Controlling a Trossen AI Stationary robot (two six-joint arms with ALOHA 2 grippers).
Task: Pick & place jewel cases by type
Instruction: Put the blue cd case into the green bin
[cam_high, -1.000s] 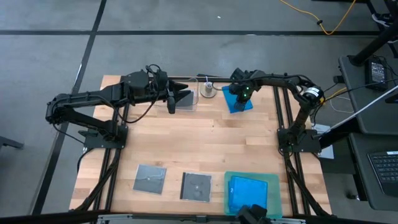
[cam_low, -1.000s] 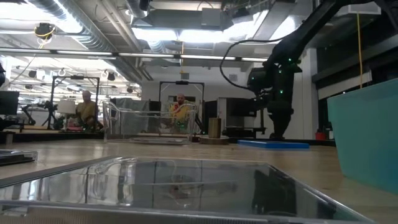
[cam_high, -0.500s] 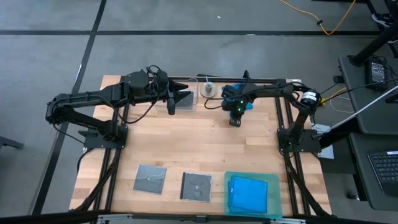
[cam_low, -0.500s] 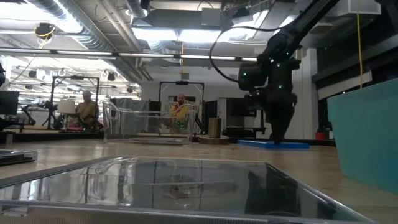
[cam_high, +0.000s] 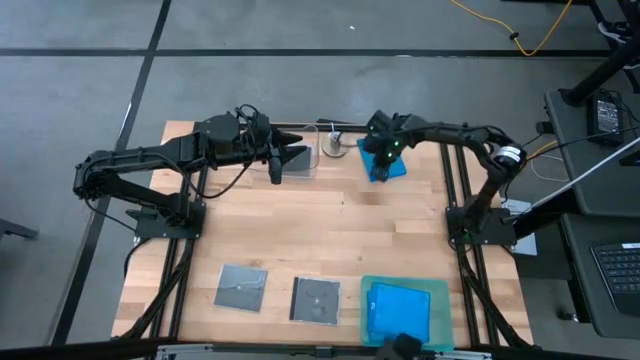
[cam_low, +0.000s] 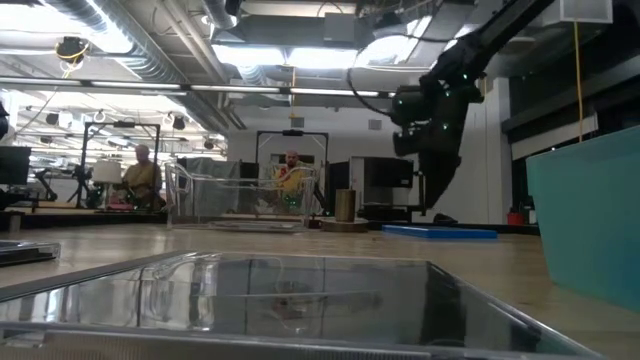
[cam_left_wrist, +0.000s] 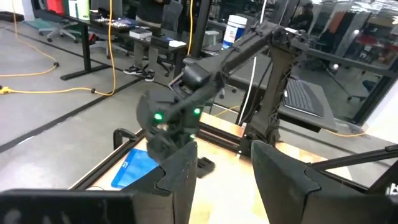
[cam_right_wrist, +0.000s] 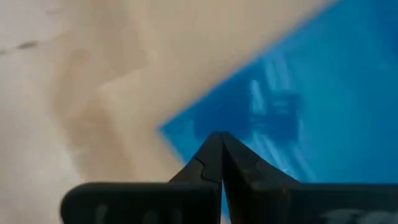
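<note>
Sorting status: one blue jewel case (cam_high: 385, 163) lies flat on the far side of the wooden table (cam_high: 320, 235), near the back edge and well apart from its destination. My right gripper (cam_high: 380, 163) is directly over it with its fingers (cam_right_wrist: 219, 163) pressed together, tips meeting at a point and holding nothing. In the right wrist view those tips sit over the case close to one corner. I judge this is because a thin flat case offers no side to pinch, so an edge or corner must be worked first, by nudging or levering.

My left gripper (cam_left_wrist: 221, 180) hangs by the clear plastic tub (cam_high: 300, 155) at the back of the table, fingers apart and empty. It waits there, out of the right arm's working space.

Destination layout, near edge of the table:
- The teal-green tray (cam_high: 404, 288) already contains blue jewel cases (cam_high: 398, 310), so the blue type is collected there.
- Two grey-black disc cases (cam_high: 242, 288) and (cam_high: 315, 299) lie side by side on bare wood just beside the tray, which keeps the two types apart.

Remaining work, as I judge it: seat a grip on the far blue case and carry it across to the tray.
</note>
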